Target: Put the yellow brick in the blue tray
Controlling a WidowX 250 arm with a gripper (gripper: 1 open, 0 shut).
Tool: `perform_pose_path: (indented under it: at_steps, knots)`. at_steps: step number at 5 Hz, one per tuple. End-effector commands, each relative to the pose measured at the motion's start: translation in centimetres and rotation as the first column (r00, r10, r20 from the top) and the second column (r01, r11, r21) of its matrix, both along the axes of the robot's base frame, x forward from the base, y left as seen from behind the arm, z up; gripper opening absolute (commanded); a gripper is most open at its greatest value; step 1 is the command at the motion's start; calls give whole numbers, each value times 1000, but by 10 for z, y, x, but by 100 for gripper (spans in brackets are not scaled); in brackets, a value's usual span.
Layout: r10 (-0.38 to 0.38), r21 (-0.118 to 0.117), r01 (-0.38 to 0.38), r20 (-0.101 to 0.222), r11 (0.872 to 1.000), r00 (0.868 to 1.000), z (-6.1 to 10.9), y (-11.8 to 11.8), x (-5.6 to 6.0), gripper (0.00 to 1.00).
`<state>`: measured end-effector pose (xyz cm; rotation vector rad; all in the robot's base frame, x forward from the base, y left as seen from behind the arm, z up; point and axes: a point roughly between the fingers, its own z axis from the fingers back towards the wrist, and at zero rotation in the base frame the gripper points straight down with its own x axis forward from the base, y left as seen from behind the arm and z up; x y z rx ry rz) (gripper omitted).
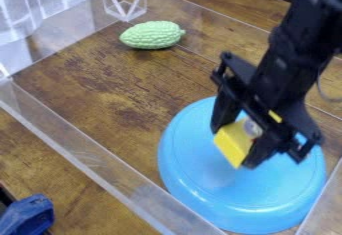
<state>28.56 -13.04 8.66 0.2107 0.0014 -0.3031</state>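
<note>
The yellow brick [235, 143] hangs tilted between my black gripper [246, 139] fingers, which are shut on it. It sits low over the middle of the blue tray [201, 179], a wide round light-blue dish at the lower right of the wooden floor. Whether the brick touches the dish surface I cannot tell. The arm comes down from the upper right and hides the tray's far rim.
A green bumpy oval object [152, 35] lies at the back left on the wood. Clear plastic bin walls [80, 149] run along the front left and back. A blue item [24, 217] pokes in at the bottom left corner, outside the wall.
</note>
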Motion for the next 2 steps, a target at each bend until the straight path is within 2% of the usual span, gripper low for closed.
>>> perform_pose_path:
  at_steps: [1, 2]
  knots:
    - [50, -58, -49, 22, 997, 998, 4, 4, 7, 0]
    - [70, -75, -69, 4, 995, 998, -2, 9, 6, 0]
